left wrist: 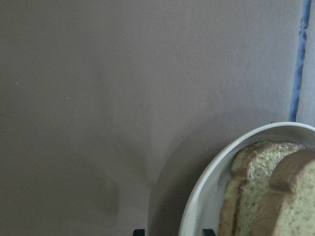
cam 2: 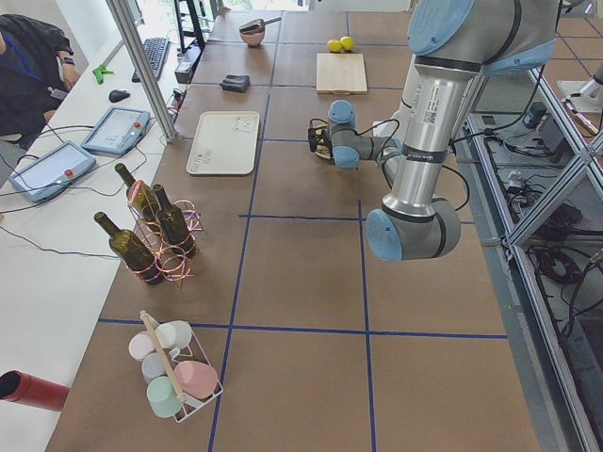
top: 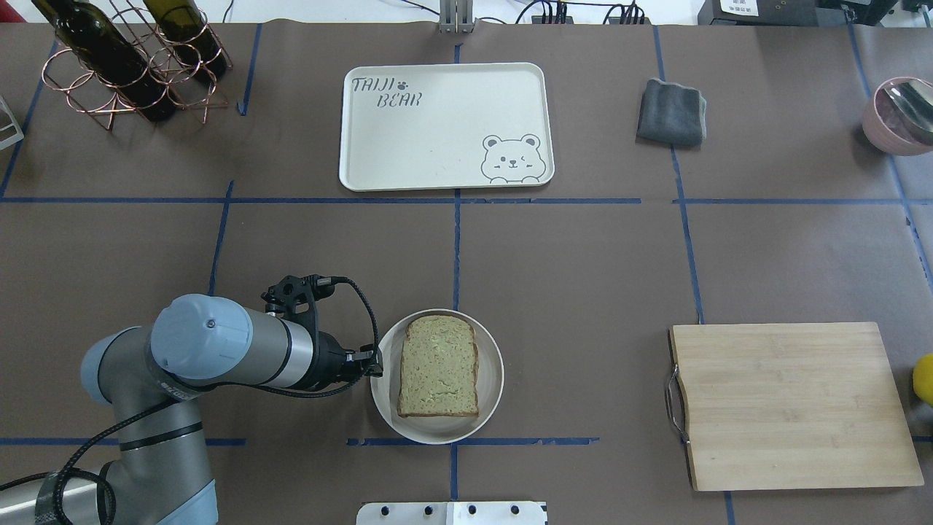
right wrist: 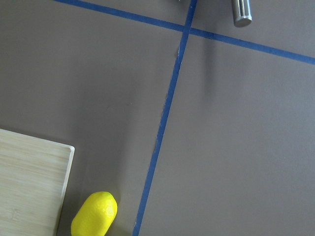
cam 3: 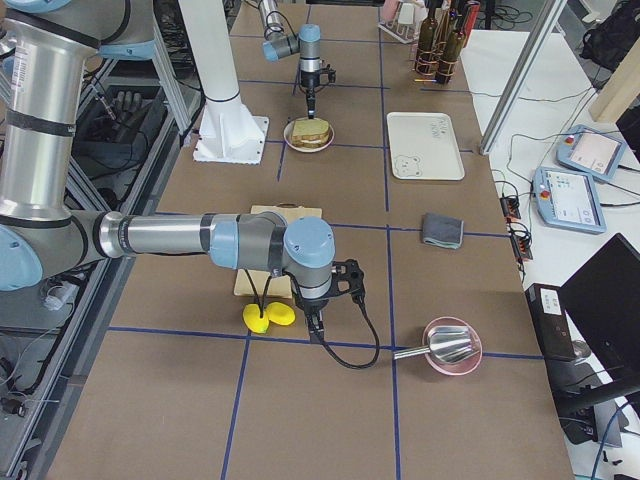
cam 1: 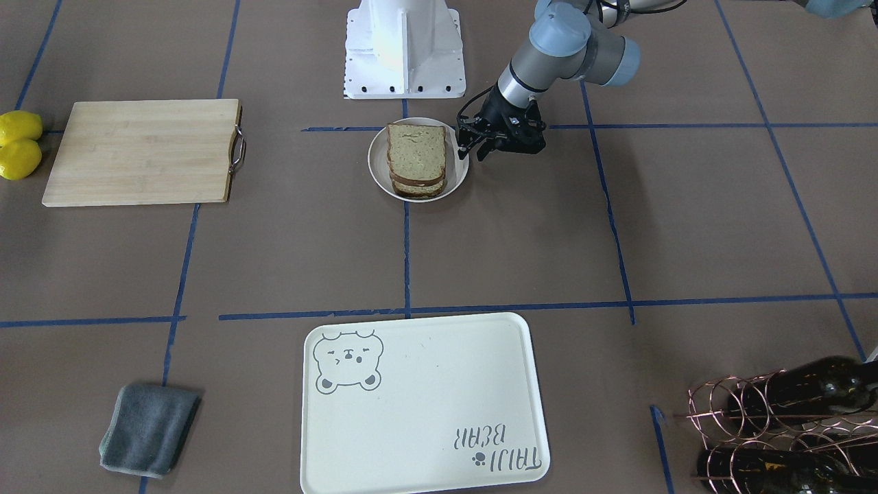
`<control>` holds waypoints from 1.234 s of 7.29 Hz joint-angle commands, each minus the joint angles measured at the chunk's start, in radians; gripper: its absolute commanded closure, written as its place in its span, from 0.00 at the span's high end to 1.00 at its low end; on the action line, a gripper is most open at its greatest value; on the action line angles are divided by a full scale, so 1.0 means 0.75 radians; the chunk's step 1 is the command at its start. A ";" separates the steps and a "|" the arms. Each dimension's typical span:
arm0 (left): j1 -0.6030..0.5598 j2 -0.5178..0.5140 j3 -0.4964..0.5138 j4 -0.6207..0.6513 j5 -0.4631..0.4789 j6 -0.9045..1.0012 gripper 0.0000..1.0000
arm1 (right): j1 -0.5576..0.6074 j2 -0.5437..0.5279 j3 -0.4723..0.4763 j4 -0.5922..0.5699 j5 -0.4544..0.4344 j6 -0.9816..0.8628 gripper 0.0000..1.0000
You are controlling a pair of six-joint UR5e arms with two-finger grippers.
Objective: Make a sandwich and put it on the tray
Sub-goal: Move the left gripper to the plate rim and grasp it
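The soft, loosely stacked sandwich (top: 439, 366) looked apt to slip if pinched, so the closing left gripper (cam 1: 470, 152) straddled its stiff plate (top: 492, 379) at the rim, near the desk's (top: 583, 277) robot-side edge.

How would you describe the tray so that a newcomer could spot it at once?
On the brown table, look at the far edge opposite the robot, between the bottle rack and the folded grey cloth. The tray lies flat there: a cream-white rectangle, set apart from the wooden board by its grey bear face and TAIJI BEAR lettering.
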 commanded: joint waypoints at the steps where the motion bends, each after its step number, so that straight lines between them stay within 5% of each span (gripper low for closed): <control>1: 0.006 -0.013 0.017 -0.002 0.000 0.001 0.39 | 0.000 0.001 0.002 0.000 0.000 0.000 1.00; 4: 0.008 -0.056 0.071 -0.006 -0.002 0.005 0.34 | 0.000 0.001 0.002 0.000 0.000 0.000 1.00; 5: 0.008 -0.056 0.071 -0.038 -0.002 0.001 0.23 | 0.000 0.001 0.002 0.000 0.000 0.002 1.00; 6: 0.008 -0.054 0.069 -0.047 -0.002 0.001 0.00 | 0.000 0.001 0.002 0.002 0.000 0.002 1.00; 9: 0.004 -0.044 0.038 -0.047 -0.008 0.001 0.00 | 0.000 -0.001 0.000 0.002 -0.002 0.002 1.00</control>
